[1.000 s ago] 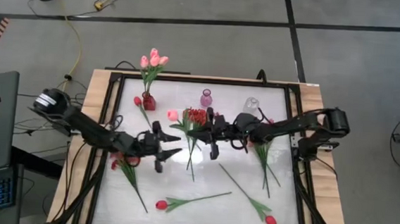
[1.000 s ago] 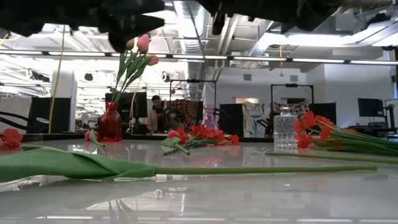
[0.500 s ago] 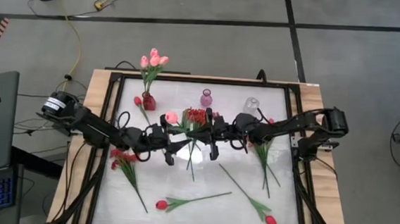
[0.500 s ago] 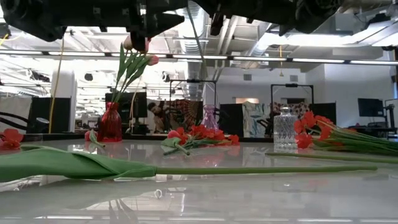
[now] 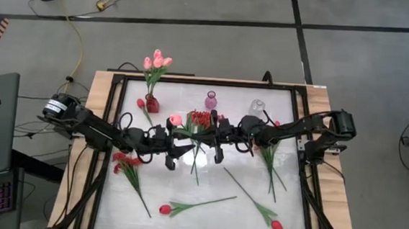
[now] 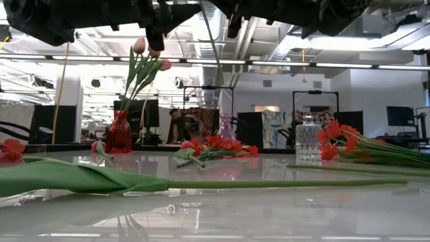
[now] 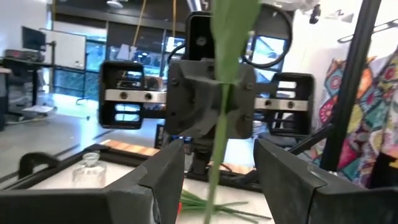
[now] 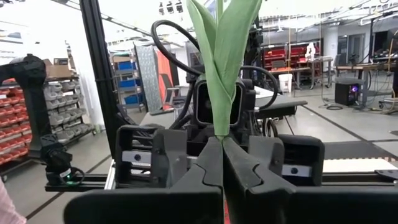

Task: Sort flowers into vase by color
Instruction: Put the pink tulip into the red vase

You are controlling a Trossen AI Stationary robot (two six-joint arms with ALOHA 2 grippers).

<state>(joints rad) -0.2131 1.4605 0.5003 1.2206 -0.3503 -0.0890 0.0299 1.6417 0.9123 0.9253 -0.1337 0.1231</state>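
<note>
Right wrist view shows my right gripper (image 8: 222,163) clenched on a tulip (image 8: 219,56) stem, light and floppy, while my released left gripper (image 7: 219,163) straddles it straight ahead.

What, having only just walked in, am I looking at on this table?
The right gripper is shut on the green stem of a pale pink artificial tulip, holding it above the middle of the white table. The left gripper faces it, fingers open on either side of the stem. Pink tulips stand in a red glass vase.
</note>
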